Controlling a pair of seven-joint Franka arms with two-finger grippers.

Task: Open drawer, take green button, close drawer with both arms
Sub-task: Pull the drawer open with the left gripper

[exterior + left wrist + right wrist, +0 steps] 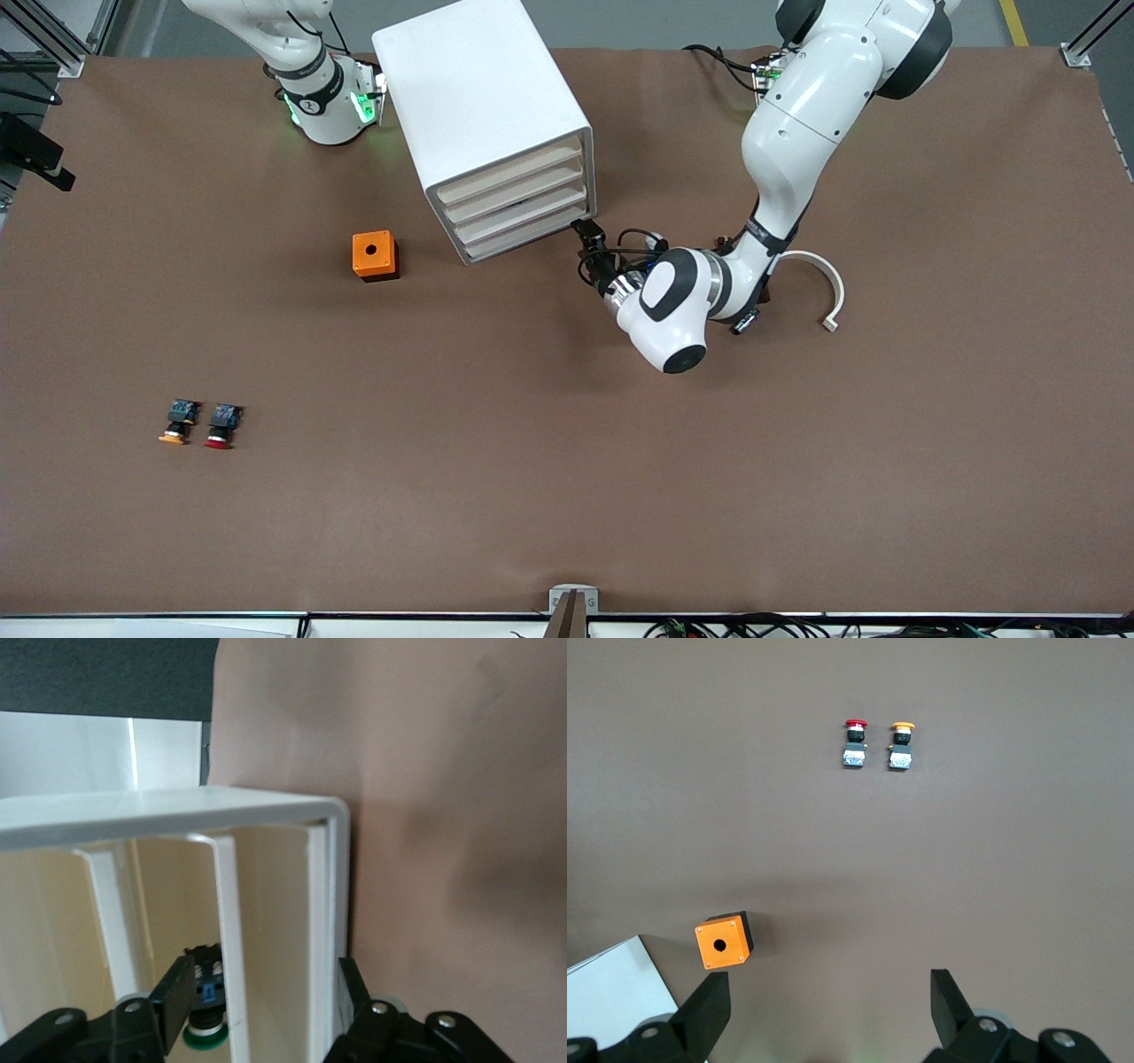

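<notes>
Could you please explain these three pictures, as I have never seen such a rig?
Two white jointed robot arms stand at a brown table. One picture looks down from across it; the others come from cameras on each wrist. The left hand, open, straddles an edge of the white rounded cabinet by its bottom drawer; a small green-capped button shows inside. The right hand waits open, empty. On the table lie an orange square box, an orange-capped button, a red-capped button and a white curved strip.
</notes>
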